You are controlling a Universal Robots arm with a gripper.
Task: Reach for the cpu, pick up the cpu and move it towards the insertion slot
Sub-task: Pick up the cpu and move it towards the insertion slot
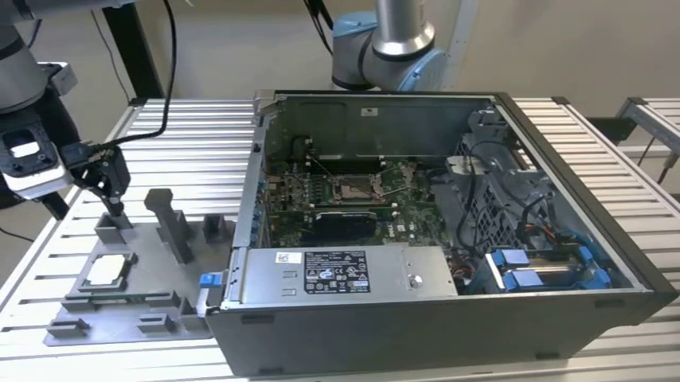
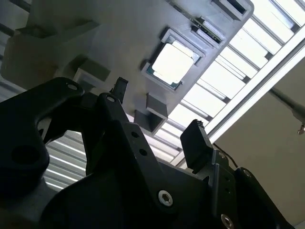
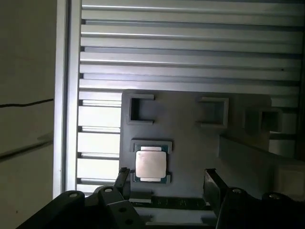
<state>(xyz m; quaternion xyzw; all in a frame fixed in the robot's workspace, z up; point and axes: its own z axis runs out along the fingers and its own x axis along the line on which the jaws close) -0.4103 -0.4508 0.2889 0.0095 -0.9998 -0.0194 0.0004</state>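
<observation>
A: While the black two-fingered gripper (image 1: 111, 205) is seen over the flat grey plastic fixture plate (image 1: 101, 318), is anything held by it?

B: Nothing is held. Its dark fingers (image 3: 122, 177) are spread apart in both wrist views, and the chip is not touched.

A: Where is the cpu found?

B: The cpu (image 1: 110, 270), a thin flat square chip with a pale silvery metal top, is seated flat in a shallow square pocket of that plate. The plate is laid on the slatted aluminium table (image 1: 191, 143).

A: And the insertion slot?

B: The insertion slot (image 1: 354, 189), a square socket with a shiny metal frame and dark centre, is set in the green circuit board (image 1: 409, 208). The board is housed in the open dark metal computer case (image 1: 425, 318), well apart from the chip, toward the exterior view's right.
</observation>
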